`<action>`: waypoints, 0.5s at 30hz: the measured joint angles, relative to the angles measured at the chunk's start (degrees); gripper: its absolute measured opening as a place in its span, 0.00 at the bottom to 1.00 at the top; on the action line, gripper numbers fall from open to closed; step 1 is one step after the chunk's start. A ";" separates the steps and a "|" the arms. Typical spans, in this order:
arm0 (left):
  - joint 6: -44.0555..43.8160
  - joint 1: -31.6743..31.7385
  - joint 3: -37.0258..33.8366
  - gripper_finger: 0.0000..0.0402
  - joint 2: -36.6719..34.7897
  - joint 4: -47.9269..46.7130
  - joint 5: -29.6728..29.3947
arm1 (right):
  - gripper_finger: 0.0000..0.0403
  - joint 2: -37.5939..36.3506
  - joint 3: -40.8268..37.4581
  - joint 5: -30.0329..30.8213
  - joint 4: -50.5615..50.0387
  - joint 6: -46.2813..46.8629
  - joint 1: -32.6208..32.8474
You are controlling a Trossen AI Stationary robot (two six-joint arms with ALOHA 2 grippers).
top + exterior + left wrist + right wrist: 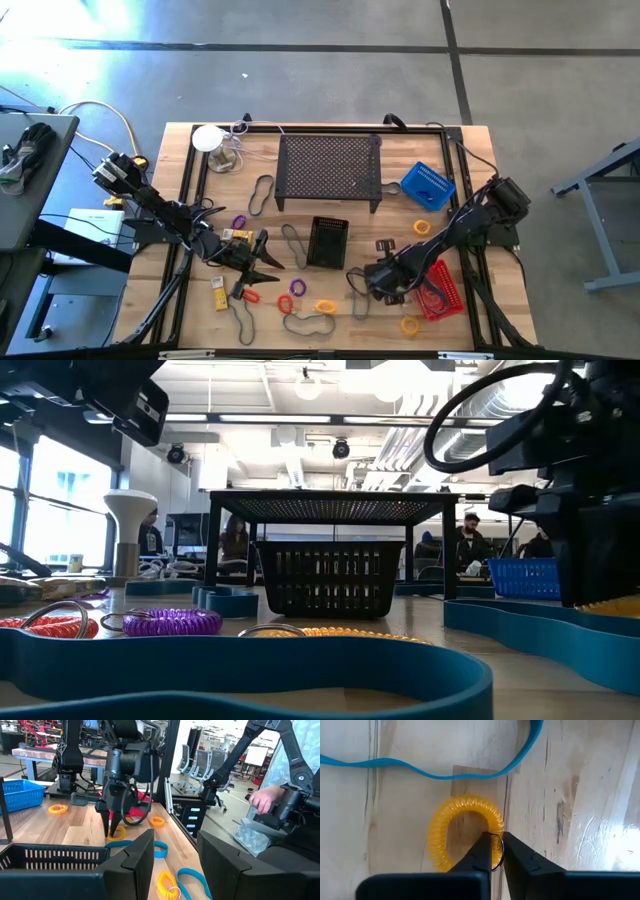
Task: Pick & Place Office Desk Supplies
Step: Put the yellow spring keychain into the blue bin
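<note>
The desk supplies lie scattered on the wooden table: yellow packets [218, 295], purple [296, 288], red [285, 303] and yellow [326, 307] coil rings, and rubber-band loops [310, 323]. My right gripper [495, 851] stands at the near right, beside the red basket [440, 290]. It points down and is shut on a yellow coil ring [465, 827] just right of a blue band [420, 770]. My left gripper [175, 865] is held level at the near left, beside the black basket [327, 242]. It is open and nothing is between its fingers. My right gripper pinches the yellow ring's coil at one side [496, 834], next to its small metal loop. One finger [480, 854] is inside the ring and the other outside. The fingers come from above, pointing down [114, 827]. The ring lies flat on the table.
The black perforated stand [330, 170] is at the back middle and the blue basket [428, 185] to its right. A white lamp-like object [210, 140] stands at the back left. A black frame rims the table. A person's hand [265, 797] shows beyond the table.
</note>
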 joint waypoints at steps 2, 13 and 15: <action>0.00 0.00 0.00 0.36 -0.01 -0.10 0.00 | 0.02 -0.14 -0.72 -0.64 0.95 0.02 -0.25; -1.51 0.00 0.00 0.36 0.00 -0.15 -0.02 | 0.01 -1.25 1.22 4.12 -2.02 -0.17 2.28; -2.63 0.00 0.00 0.36 -0.02 -0.15 -0.02 | 0.01 -1.13 2.72 4.73 -4.88 -0.16 2.52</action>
